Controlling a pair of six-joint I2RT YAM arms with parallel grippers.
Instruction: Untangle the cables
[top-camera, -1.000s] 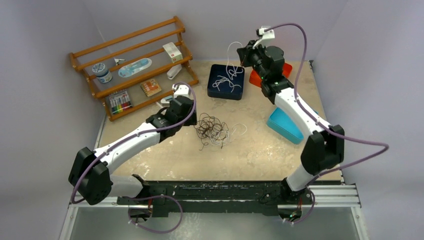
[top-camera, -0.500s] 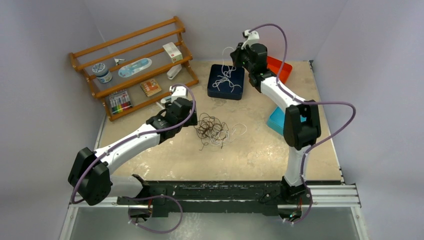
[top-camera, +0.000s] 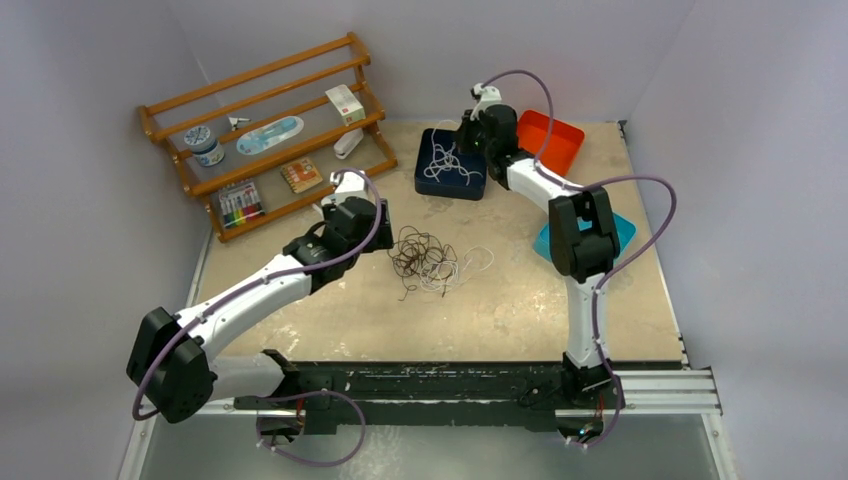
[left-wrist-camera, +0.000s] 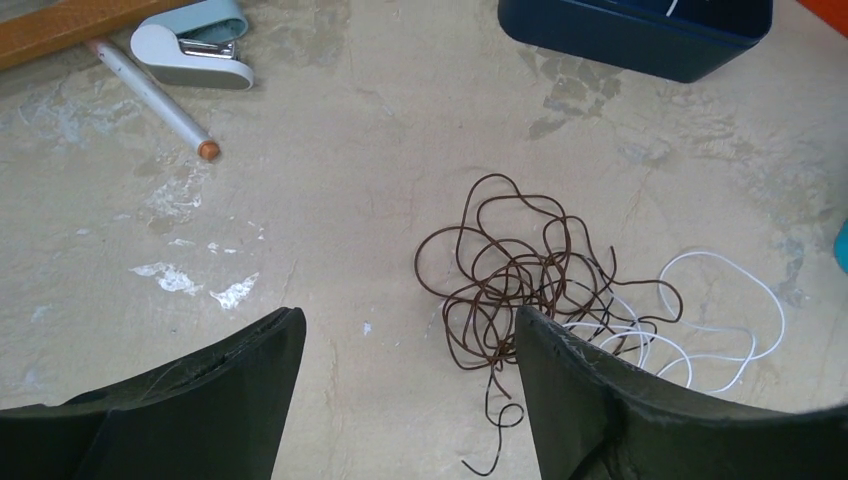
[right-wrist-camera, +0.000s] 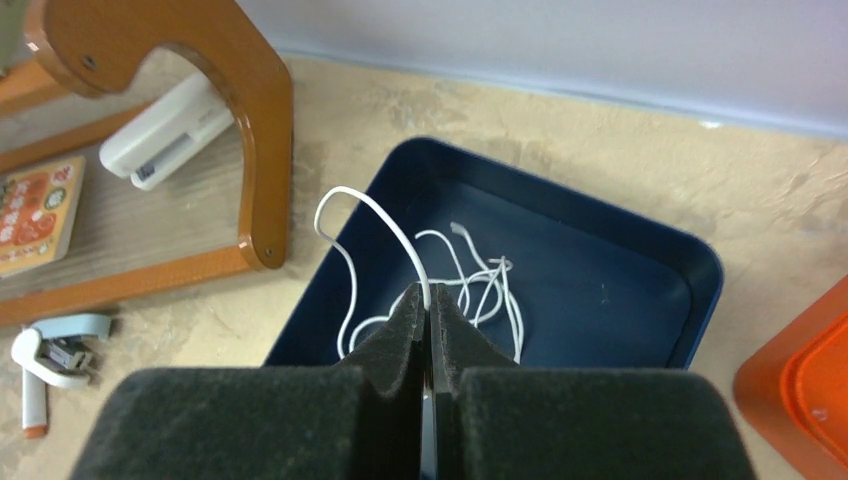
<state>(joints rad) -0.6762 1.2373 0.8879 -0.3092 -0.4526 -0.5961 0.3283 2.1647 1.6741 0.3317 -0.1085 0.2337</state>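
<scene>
A knot of dark brown cable (top-camera: 418, 254) with white cable loops (top-camera: 470, 264) on its right side lies mid-table; it also shows in the left wrist view (left-wrist-camera: 520, 272). My left gripper (left-wrist-camera: 410, 330) is open and empty, hovering just left of the knot, its right finger (left-wrist-camera: 560, 360) over the knot's edge. My right gripper (right-wrist-camera: 428, 300) is shut on a white cable (right-wrist-camera: 385, 215), most of which lies in the dark blue tray (right-wrist-camera: 640, 250), also seen from above (top-camera: 428, 178).
A wooden rack (top-camera: 265, 130) with small items stands at the back left. A stapler (left-wrist-camera: 195, 45) and a pen (left-wrist-camera: 150, 95) lie in front of it. An orange tray (top-camera: 552, 140) and a light blue tray (top-camera: 620, 228) are at the right.
My right arm has swung left and down over the blue tray, lowering the white cable into it. My left gripper has edged slightly to the left.
</scene>
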